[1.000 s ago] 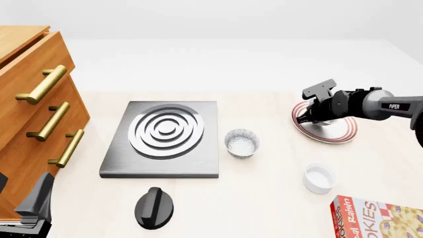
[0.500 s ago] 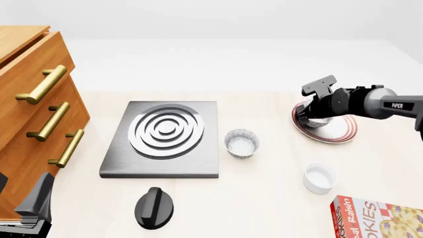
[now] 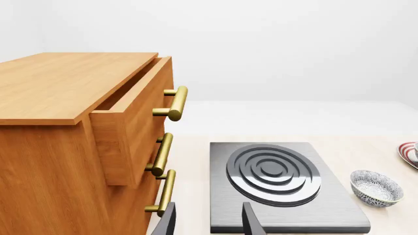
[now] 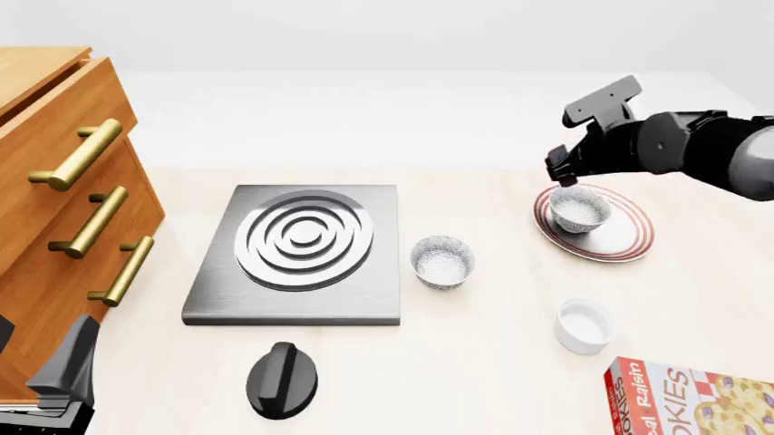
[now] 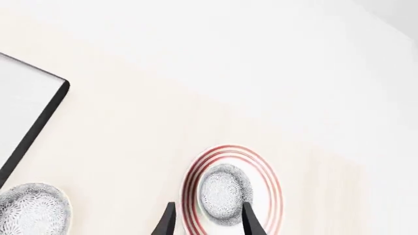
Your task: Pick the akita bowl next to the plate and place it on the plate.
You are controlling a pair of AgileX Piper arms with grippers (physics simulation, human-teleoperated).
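Note:
The akita bowl (image 4: 579,209) stands upright on the plate (image 4: 626,237), a white plate with red rings, at the table's right. My right gripper (image 4: 564,174) hangs above the bowl's left rim, open and empty. In the right wrist view the bowl (image 5: 224,192) sits inside the plate (image 5: 271,192), seen from above, and the gripper (image 5: 207,223) has both fingers spread with nothing between them. My left gripper (image 4: 67,370) stays low at the front left, open and empty, also seen in its own view (image 3: 209,225).
A second speckled bowl (image 4: 443,261) stands between the grey stove plate (image 4: 296,254) and the plate. A white cup (image 4: 585,324), a cookie box (image 4: 690,399) and a black knob (image 4: 281,379) lie nearer the front. A wooden drawer cabinet (image 4: 61,199) fills the left.
My right gripper has let go of the akita bowl and risen up and back. The bowl stays on the plate. The left arm has not moved.

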